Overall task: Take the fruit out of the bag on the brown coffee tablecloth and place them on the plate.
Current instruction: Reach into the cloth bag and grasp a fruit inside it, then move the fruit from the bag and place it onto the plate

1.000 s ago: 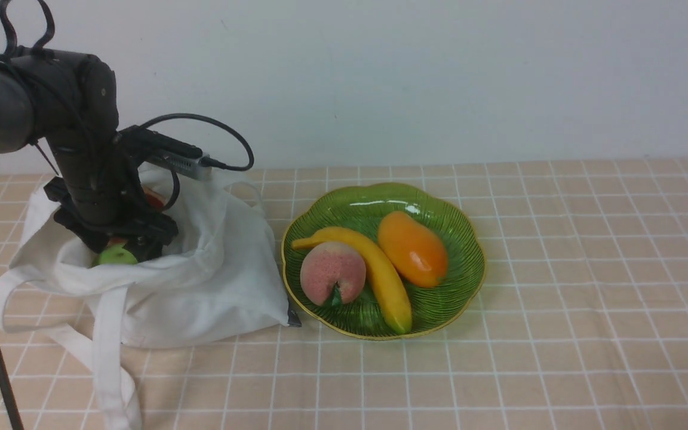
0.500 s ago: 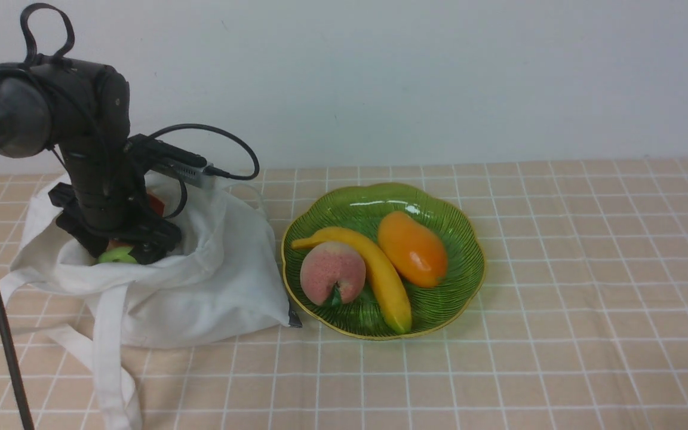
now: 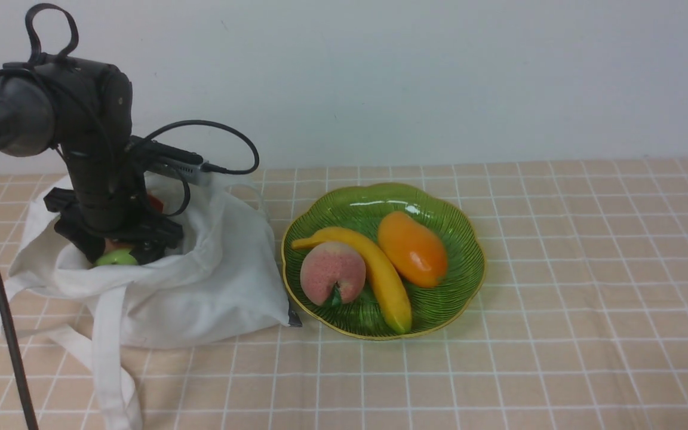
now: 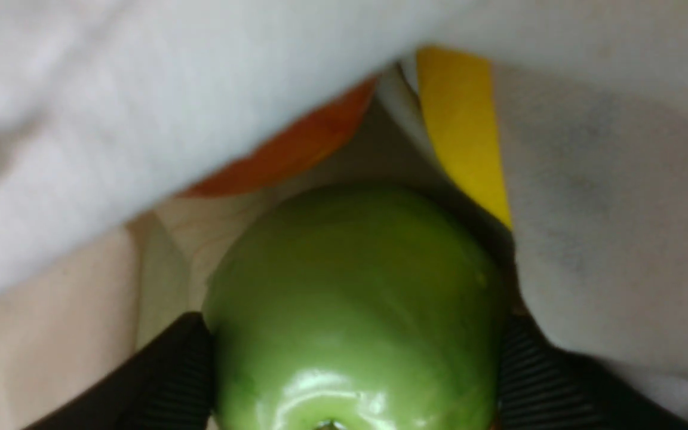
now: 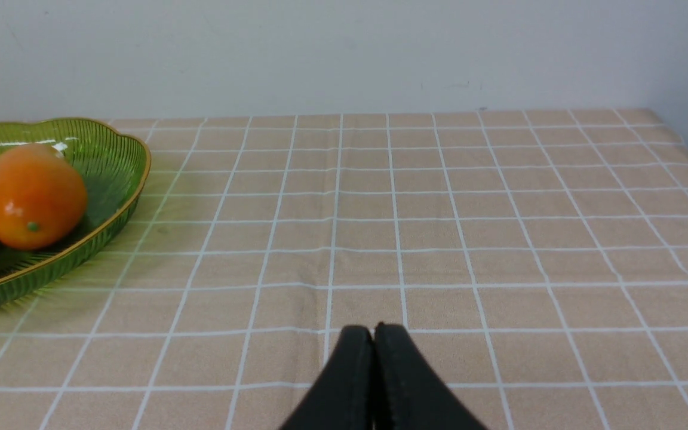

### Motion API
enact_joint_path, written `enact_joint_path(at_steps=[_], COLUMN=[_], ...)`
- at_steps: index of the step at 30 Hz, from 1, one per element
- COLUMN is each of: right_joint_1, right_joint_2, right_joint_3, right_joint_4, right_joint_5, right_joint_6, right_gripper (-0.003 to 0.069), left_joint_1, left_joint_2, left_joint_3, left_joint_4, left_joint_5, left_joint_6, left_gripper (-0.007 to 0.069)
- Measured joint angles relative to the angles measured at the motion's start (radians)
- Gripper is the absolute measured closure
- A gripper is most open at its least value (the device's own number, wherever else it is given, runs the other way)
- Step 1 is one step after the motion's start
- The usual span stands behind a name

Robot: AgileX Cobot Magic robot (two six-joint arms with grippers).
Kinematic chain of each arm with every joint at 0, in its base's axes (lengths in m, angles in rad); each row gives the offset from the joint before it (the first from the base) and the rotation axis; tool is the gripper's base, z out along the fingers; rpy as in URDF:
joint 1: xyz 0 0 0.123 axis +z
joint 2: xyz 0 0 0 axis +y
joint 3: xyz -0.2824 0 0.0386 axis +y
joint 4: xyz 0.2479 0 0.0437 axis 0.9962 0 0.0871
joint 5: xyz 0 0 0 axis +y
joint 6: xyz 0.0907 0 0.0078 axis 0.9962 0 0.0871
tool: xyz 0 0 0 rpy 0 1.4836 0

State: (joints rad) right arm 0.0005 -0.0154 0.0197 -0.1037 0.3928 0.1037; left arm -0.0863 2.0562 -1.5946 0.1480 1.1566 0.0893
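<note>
The white cloth bag [image 3: 200, 286] lies on the peach grid tablecloth [image 3: 559, 269], left of the green glass plate [image 3: 439, 292]. My left gripper [image 3: 118, 254] reaches down into the bag's mouth and is open around the light green apple [image 3: 116, 258]. In the left wrist view the apple [image 4: 356, 310] fills the gap between both ribbed black fingers [image 4: 529, 382]. A bit of the red-orange apple [image 3: 154, 200] shows behind the arm, and in the left wrist view [image 4: 296, 149]. My right gripper [image 5: 373, 332] is shut and empty, low over bare cloth right of the plate [image 5: 123, 197].
The plate holds a peach [image 3: 332, 272], a banana [image 3: 374, 269] and an orange mango [image 3: 412, 248]. A yellow fruit [image 4: 463, 125] lies in the bag beyond the green apple. The bag's straps [image 3: 108, 352] trail toward the front edge. A white wall stands behind.
My left arm has barely moved inside the bag, with the green apple staying between its fingers. The plate and its fruit have not moved.
</note>
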Motion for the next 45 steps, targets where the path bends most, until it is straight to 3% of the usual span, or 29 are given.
enact_joint_path(at_steps=[16, 23, 29, 33, 37, 45], right_joint_1=[0.000, 0.000, 0.000, 0.000, 0.000, 0.000], right_joint_2=[0.000, 0.000, 0.000, 0.000, 0.000, 0.000], right_joint_3=[0.000, 0.000, 0.000, 0.000, 0.000, 0.000], right_joint_4=[0.000, 0.000, 0.000, 0.000, 0.000, 0.000], right_joint_5=[0.000, 0.000, 0.000, 0.000, 0.000, 0.000], right_joint_6=[0.000, 0.000, 0.000, 0.000, 0.000, -0.001], right_gripper=[0.0673, 0.0673, 0.0673, 0.0673, 0.0673, 0.0673], left_joint_1=[0.000, -0.128, -0.302, -0.382, -0.406, -0.407], left_joint_2=[-0.346, -0.495, -0.456, -0.335, -0.202, -0.021], left_joint_3=[0.017, 0.017, 0.017, 0.017, 0.017, 0.021], left_joint_4=[-0.093, -0.283, -0.371, -0.377, -0.384, -0.339], left_joint_5=[0.046, 0.022, -0.149, -0.401, -0.618, -0.771], left_joint_6=[-0.014, 0.070, 0.111, 0.117, 0.118, 0.119], left_gripper=[0.0076, 0.0076, 0.0076, 0.0076, 0.0076, 0.0076])
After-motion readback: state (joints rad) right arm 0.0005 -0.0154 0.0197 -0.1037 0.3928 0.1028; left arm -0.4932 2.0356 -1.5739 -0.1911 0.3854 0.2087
